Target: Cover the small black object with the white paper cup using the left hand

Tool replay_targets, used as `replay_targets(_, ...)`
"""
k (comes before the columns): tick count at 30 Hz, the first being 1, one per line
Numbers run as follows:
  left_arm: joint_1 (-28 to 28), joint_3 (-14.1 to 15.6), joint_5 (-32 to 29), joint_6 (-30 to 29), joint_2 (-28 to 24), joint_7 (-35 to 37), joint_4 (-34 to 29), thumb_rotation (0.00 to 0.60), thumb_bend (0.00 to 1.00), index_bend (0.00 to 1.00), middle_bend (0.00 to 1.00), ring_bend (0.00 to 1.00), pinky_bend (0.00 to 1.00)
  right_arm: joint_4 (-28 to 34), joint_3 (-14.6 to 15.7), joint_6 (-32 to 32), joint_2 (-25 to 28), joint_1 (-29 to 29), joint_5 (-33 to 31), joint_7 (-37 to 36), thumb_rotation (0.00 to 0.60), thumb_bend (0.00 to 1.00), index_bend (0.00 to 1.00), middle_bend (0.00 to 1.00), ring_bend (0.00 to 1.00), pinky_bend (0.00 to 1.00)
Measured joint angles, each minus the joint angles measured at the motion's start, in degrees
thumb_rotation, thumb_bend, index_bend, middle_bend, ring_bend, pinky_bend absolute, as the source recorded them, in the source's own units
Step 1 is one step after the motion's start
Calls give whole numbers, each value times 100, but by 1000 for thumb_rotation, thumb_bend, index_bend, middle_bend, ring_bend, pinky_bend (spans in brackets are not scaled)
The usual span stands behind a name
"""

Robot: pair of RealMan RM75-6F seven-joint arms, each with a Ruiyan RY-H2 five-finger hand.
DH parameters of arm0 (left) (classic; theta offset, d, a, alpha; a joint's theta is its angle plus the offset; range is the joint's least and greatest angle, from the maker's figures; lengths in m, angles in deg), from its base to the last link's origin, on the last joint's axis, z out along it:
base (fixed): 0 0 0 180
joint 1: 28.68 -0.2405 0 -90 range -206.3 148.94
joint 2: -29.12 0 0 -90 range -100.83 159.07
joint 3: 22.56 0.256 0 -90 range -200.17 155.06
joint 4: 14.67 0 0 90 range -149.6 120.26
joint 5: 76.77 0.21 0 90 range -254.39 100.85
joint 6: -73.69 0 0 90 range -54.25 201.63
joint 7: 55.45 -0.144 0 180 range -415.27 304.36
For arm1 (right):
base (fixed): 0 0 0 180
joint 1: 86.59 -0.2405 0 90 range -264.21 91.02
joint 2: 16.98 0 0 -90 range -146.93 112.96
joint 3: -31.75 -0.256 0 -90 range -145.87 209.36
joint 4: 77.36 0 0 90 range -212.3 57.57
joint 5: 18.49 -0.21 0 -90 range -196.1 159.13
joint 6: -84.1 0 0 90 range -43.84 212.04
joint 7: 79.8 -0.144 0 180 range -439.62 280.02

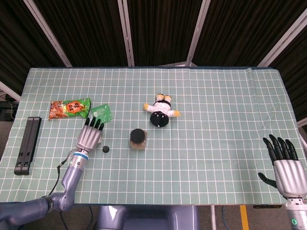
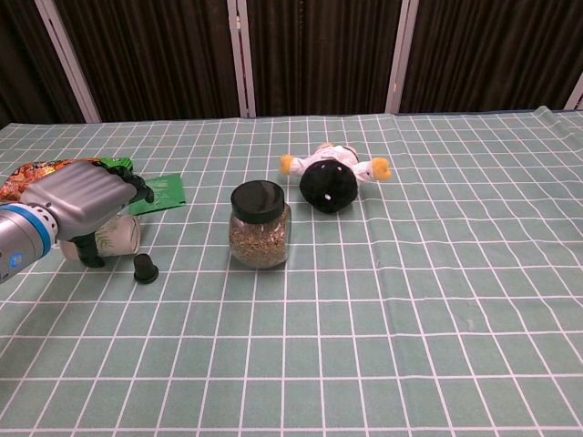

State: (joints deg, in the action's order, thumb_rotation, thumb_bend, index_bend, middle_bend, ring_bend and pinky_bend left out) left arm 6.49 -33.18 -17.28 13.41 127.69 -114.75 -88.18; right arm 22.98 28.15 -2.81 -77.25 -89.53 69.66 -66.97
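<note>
The white paper cup (image 2: 119, 236) lies on its side at the left of the table, mostly covered by my left hand (image 2: 82, 205). The fingers curl over its far side and the thumb sits in front of it, and the hand is beginning to close around it. In the head view the left hand (image 1: 90, 136) hides the cup almost completely. The small black object (image 1: 105, 149) (image 2: 145, 268) stands on the cloth just right of the hand, apart from it. My right hand (image 1: 286, 165) hovers at the near right corner, fingers spread, holding nothing.
A black-lidded jar (image 1: 138, 139) (image 2: 260, 223) stands right of the black object. Behind it lies a plush toy (image 1: 162, 112) (image 2: 332, 179). An orange snack bag (image 1: 69, 109) and a green packet (image 1: 101, 113) lie behind the left hand. A black bar (image 1: 27, 144) rests on the table near its left edge.
</note>
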Motion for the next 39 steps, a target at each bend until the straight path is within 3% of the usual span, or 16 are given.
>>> replay_targets(3, 31, 23, -62, -17, 32, 84, 69, 600, 9, 290, 257, 241, 333, -1, 0, 11, 2, -7, -8, -4, 600, 0, 57, 0, 0, 0)
replay_targets(5, 42, 35, -57, -59, 43, 177, 92, 600, 9, 413, 395, 373, 461, -7, -2, 13, 4, -9, -19, -7, 600, 0, 57, 0, 0, 0)
replay_targets(7, 46, 34, -87, -115, 43, 222, 89, 600, 9, 477, 463, 433, 515, -8, -2, 13, 6, -9, -20, -16, 600, 0, 57, 0, 0, 0)
replay_targets(13, 38, -104, -185, -276, -103, 468, -136, 600, 9, 516, 489, 458, 538, -6, 5, 2, 21, -3, -17, -52, 600, 0, 57, 0, 0, 0)
replay_targets(19, -59, -355, -223, -306, -417, 1344, -621, 600, 10, 518, 470, 440, 528, 11, 20, -17, 34, 4, 17, -74, 600, 0, 57, 0, 0, 0)
replay_targets(25, -299, -634, -64, -40, -708, 3598, -1035, 600, 9, 504, 426, 395, 470, 42, 39, -15, 40, -4, 66, -63, 600, 0, 57, 0, 0, 0)
replay_targets(29, -499, -750, 311, 238, -879, 5888, -1115, 600, 9, 498, 404, 369, 451, 45, 50, 5, 33, -11, 70, -43, 600, 0, 57, 0, 0, 0)
replay_targets(35, -725, -695, 1246, 419, -934, 8785, -838, 600, 10, 498, 381, 341, 435, 39, 52, 33, 24, -24, 51, -26, 600, 0, 57, 0, 0, 0)
replay_targets(39, -802, -538, 1893, 388, -790, 10071, -376, 600, 11, 498, 378, 339, 434, 32, 47, 31, 25, -20, 28, -31, 600, 0, 57, 0, 0, 0)
